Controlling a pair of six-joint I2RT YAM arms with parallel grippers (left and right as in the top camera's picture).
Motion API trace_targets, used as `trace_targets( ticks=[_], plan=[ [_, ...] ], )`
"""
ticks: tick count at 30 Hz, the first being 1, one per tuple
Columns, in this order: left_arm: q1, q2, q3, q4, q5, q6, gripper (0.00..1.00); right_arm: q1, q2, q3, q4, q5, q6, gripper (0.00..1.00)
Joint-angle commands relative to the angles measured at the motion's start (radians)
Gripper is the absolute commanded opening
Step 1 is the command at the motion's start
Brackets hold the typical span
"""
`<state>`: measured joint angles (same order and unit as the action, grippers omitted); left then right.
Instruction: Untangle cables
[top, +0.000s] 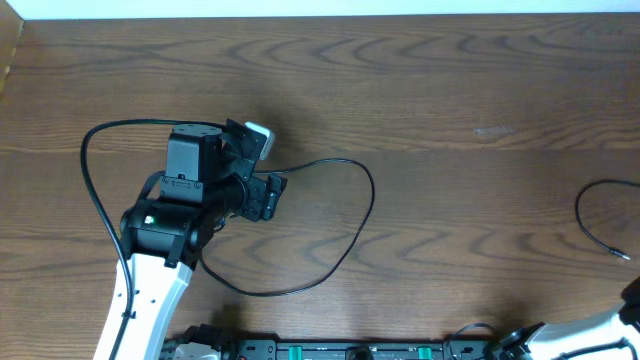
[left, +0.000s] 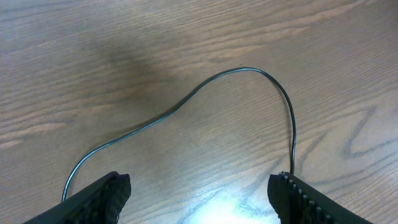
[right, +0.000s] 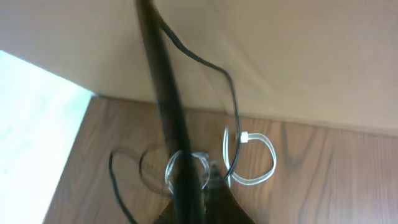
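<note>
A thin black cable (top: 368, 195) lies in a wide loop on the wooden table, running under my left arm. My left gripper (top: 268, 196) is open and empty well above the table, with the cable's loop (left: 249, 70) ahead of its jaws. Another black cable (top: 585, 212) lies at the right edge, its plug end (top: 624, 255) loose. In the blurred right wrist view, my right gripper (right: 214, 177) is shut, with white cable loops (right: 252, 163) at its tip and a thin black cable (right: 233, 112) hanging beside them.
A thick black arm wire (right: 165, 99) crosses the right wrist view in front of the jaws. The right arm (top: 625, 310) only shows at the bottom right corner of the overhead view. The table's far edge (top: 320, 12) meets a white surface.
</note>
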<state>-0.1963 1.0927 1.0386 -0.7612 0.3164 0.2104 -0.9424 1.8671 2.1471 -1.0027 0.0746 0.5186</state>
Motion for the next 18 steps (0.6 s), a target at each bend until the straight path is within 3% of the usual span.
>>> trace_targets(
  ticks=[1, 3, 4, 18],
  plan=[
    [0.005, -0.002, 0.006, -0.005, 0.011, 0.002, 0.77, -0.029, 0.059, -0.010, -0.033, -0.162, 0.050, 0.55],
    [0.005, -0.002, 0.006, -0.005, 0.011, 0.002, 0.77, -0.032, 0.074, -0.010, -0.067, -0.162, 0.070, 0.90],
    [0.005, -0.002, 0.006, -0.005, 0.011, 0.002, 0.77, -0.031, 0.079, -0.010, -0.082, -0.163, 0.076, 0.99],
    [0.005, -0.002, 0.006, -0.005, 0.011, 0.002, 0.77, 0.163, 0.095, -0.010, -0.379, -0.185, 0.109, 0.99]
  ],
)
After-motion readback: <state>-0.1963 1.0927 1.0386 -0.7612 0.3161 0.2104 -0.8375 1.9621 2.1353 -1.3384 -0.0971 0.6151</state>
